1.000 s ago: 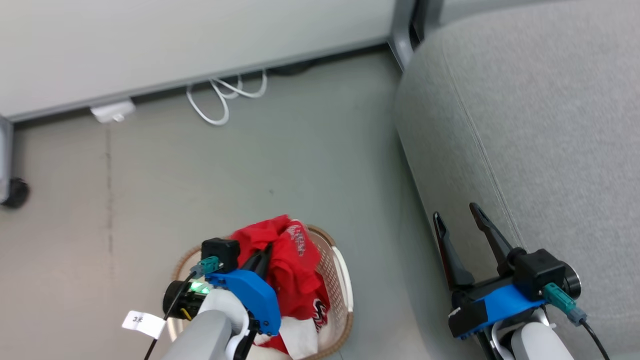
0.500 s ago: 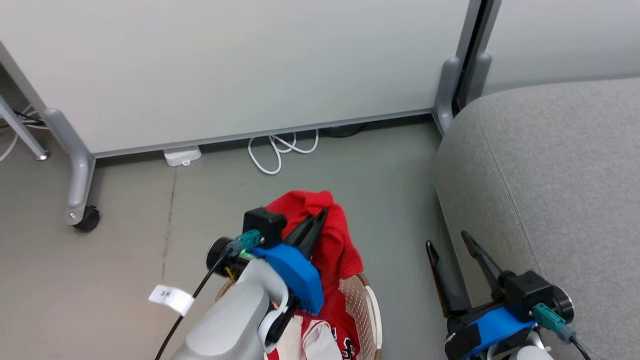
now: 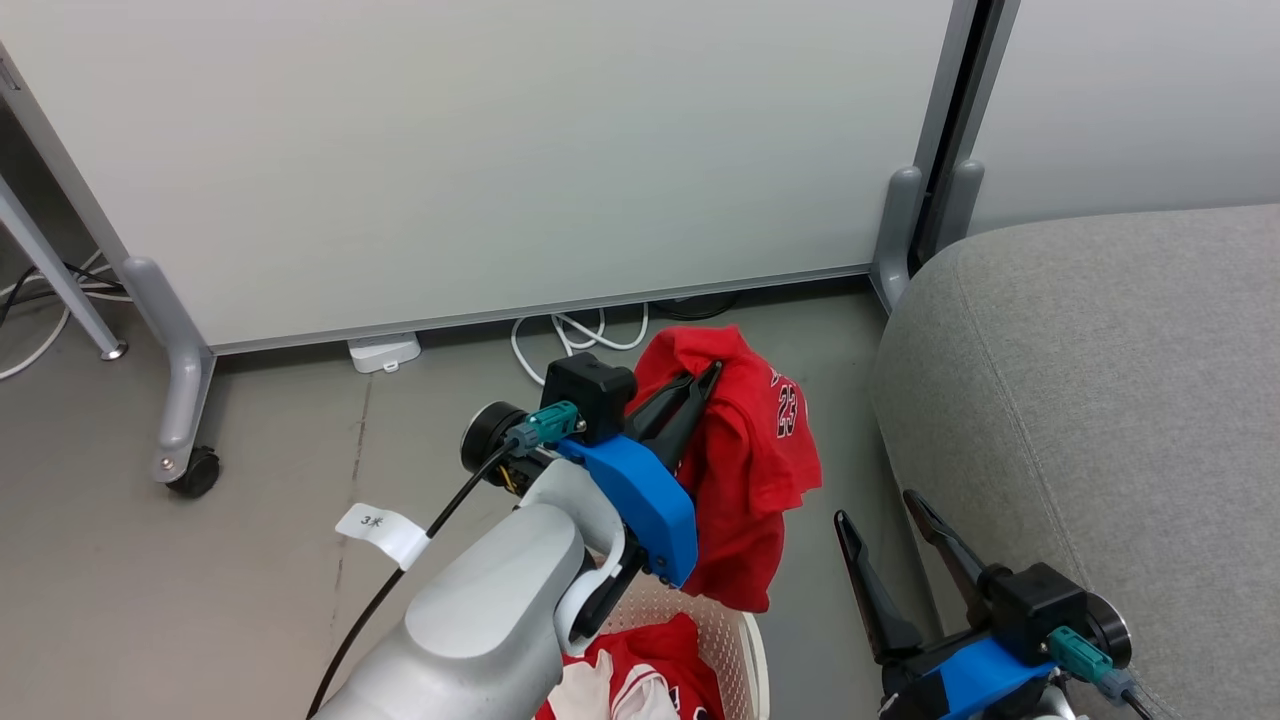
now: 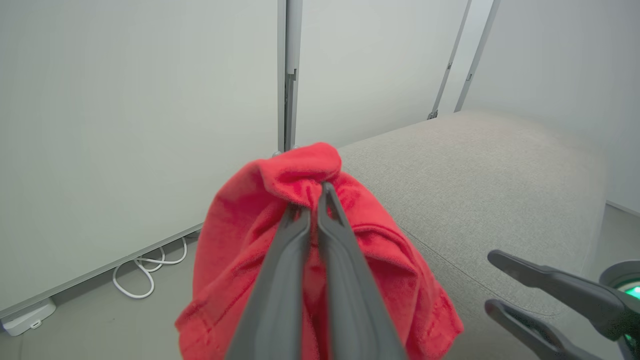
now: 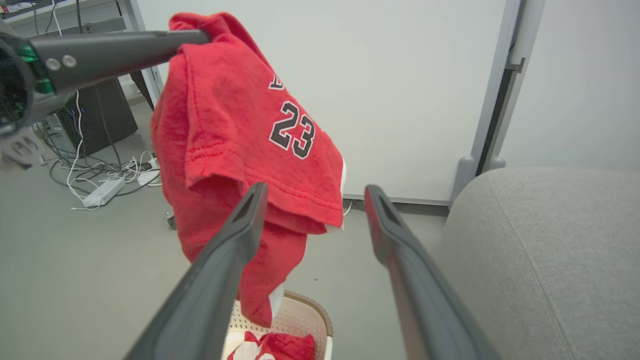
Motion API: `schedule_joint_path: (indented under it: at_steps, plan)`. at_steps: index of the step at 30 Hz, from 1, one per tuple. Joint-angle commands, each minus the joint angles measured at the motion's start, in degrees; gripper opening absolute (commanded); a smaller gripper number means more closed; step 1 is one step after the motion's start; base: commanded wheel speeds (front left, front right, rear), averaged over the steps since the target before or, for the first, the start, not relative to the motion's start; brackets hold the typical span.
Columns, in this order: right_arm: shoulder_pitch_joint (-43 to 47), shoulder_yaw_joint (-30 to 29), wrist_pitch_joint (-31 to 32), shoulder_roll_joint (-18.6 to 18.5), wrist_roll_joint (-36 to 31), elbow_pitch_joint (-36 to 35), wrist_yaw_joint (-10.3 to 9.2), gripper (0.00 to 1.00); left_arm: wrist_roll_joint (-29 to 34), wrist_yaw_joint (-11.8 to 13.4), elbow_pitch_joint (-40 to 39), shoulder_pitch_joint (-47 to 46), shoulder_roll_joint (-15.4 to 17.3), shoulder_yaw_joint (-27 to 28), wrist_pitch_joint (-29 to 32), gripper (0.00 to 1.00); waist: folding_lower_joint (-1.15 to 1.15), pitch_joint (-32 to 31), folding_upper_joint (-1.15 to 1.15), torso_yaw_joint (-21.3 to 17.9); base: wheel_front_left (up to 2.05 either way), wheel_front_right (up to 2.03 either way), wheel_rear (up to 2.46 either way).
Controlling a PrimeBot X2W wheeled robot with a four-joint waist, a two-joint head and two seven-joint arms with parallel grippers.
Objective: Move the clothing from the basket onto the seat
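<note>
Above the basket [image 3: 722, 628], toward its far side, my left gripper [image 3: 708, 372] has both fingers clenched on a bunched fold of a red shirt [image 3: 760, 470]. The shirt hangs free below the pinch, draped over the fingers. It has a black-and-white 23 on the side turned away from the basket and a strip of white along one edge. Its lowest corner dangles over the basket's far rim, and from my views I cannot tell whether it touches the rim or hangs just clear of it.

Down inside the basket lie more clothes [image 3: 668, 648], red and white fabric crumpled together against the perforated wall.

Right of the basket, my right gripper [image 3: 876, 508] hovers over the floor [image 3: 250, 560] with its fingers spread wide and nothing between them. It sits between the basket and the seat [image 3: 1100, 400], close to the seat's front face. The seat is a broad grey cushion rising to the right of the basket, its top bare of clothes.

Beyond the basket stands a pale panel [image 3: 500, 150] on grey feet, one of them with a black wheel [image 3: 195, 475]. A looped white cable [image 3: 560, 335] lies on the floor at the panel's base, well apart from the basket.
</note>
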Motion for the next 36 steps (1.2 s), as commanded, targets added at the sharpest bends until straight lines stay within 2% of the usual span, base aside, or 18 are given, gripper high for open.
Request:
schedule_joint_path:
  at_steps: [1,8,19,27,35,36]
  plan:
    - [0.86,0.13,0.22,-0.16,0.47,-0.25,0.03,1.0,-0.56,0.4,-0.06,-0.94,0.08,-0.37,-0.42,0.0,0.01,-0.06,0.0,-0.04,0.0,0.0,0.0]
    - [0.86,0.95,0.54,-0.16,0.26,-0.62,0.03,1.0,-3.04,1.35,0.57,-2.21,0.07,-3.09,-1.41,0.0,0.01,0.08,0.0,-0.14,0.0,0.0,0.0]
    - [-4.31,7.43,2.35,-0.17,1.42,1.77,0.03,1.0,-6.24,2.32,1.56,-4.01,0.07,-6.33,-2.81,0.0,0.01,0.75,0.0,-0.35,0.0,0.0,0.0]
    - [-12.11,10.7,4.75,-0.17,3.48,9.7,0.03,1.0,-8.35,3.0,0.95,-5.27,0.06,-8.81,-3.61,0.0,0.01,1.39,0.0,-0.15,0.0,0.0,0.0]
    - [-20.26,14.45,3.28,-0.16,6.79,19.94,0.03,1.0,-10.25,3.57,0.18,-6.73,0.06,-11.4,-4.25,0.0,0.01,1.84,0.0,0.52,0.0,0.0,0.0]
    - [-21.0,14.8,3.06,-0.16,7.19,21.01,0.03,0.97,-10.4,3.61,0.18,-6.83,0.06,-11.72,-4.29,0.0,0.01,1.83,0.0,0.58,0.0,0.0,0.0]
